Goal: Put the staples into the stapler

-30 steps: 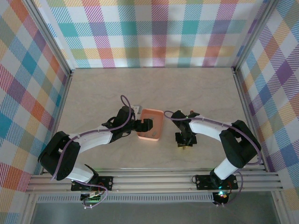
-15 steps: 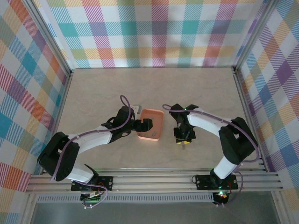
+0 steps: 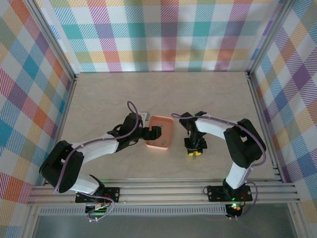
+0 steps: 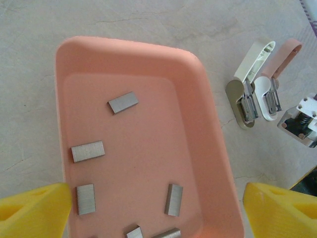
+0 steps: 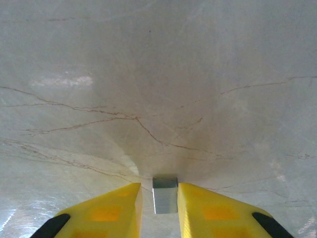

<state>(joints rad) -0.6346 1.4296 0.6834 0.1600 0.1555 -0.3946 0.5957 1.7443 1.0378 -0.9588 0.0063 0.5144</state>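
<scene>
Several grey staples lie loose in the orange tray. My left gripper hangs open over that tray, yellow fingertips wide apart, touching nothing. Two small staplers lie opened on the table just right of the tray, their white and pink arms spread. My right gripper is low over the bare table, its jaws narrowed onto one short staple strip that stands between the fingertips. From above, the left gripper and the right gripper sit on either side of the tray.
The marble-look tabletop is walled by checked panels on three sides. A small white object lies at the tray's far left corner. The right arm's wrist sits just past the staplers.
The right arm has folded in, turning its gripper slightly, and its jaws have narrowed on the strip. The left arm has not moved.
</scene>
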